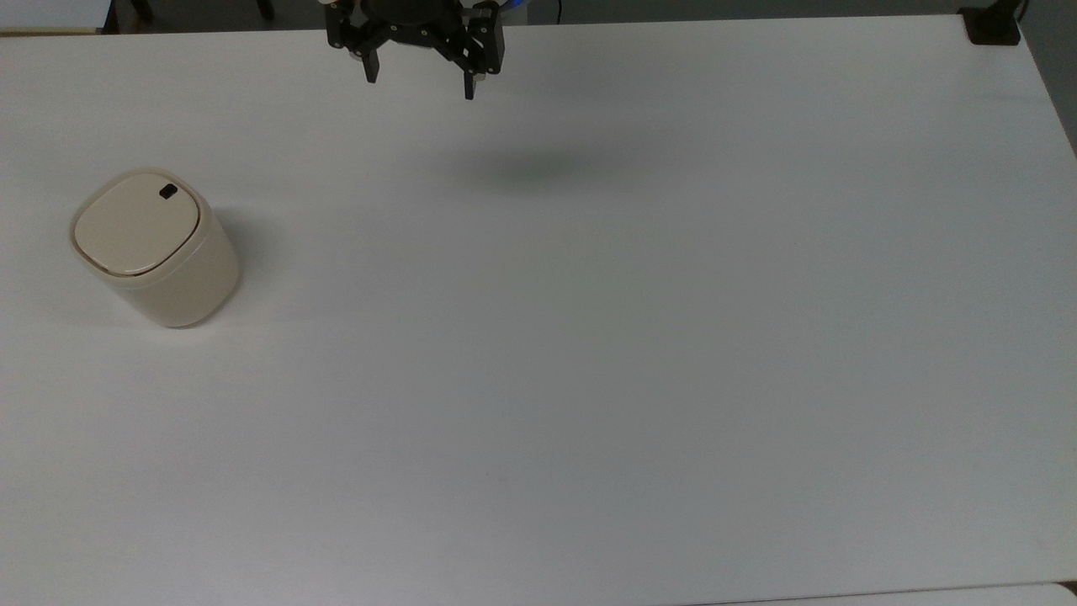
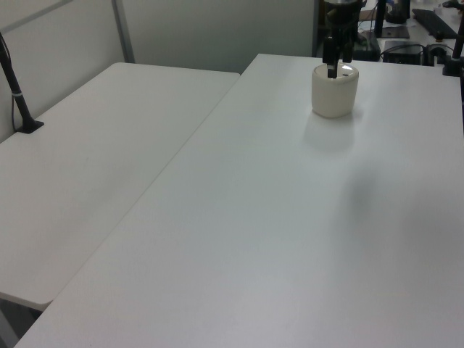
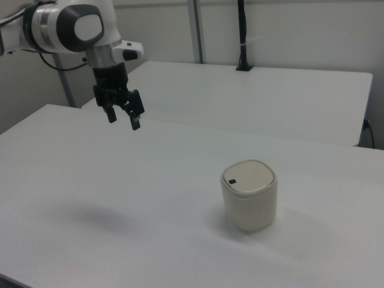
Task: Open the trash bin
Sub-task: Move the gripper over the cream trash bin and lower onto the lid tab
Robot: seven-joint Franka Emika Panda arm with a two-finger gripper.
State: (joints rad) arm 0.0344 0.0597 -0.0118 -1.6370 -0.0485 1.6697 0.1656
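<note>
Table [image 1: 589, 379]: white top, bare across its near and middle stretch in the top view; its far edge runs along the top view's upper border, and a second white table [image 3: 270, 90] stands past it in the right view.
Trash bin [image 1: 150, 246]: cream-beige tub standing upright on the table, near the top view's left edge, well away from the near edge and the corners.
Bin axis: vertical; the flat lid [image 1: 136, 223] faces up and lies shut on the rim.
Button [image 1: 168, 192]: small and black, at the lid's corner toward the top view's upper right, the side turned to the arm.
Gripper [image 1: 419, 87]: released, its two black fingers spread apart and holding nothing; it hangs above the table's far edge, well apart from the bin.
Shadow [image 1: 538, 168]: a soft dark patch on the table below the gripper.
Open room: bare tabletop lies between gripper and bin.
Black clamp [image 1: 993, 25]: at the table's far corner on the top view's right.
</note>
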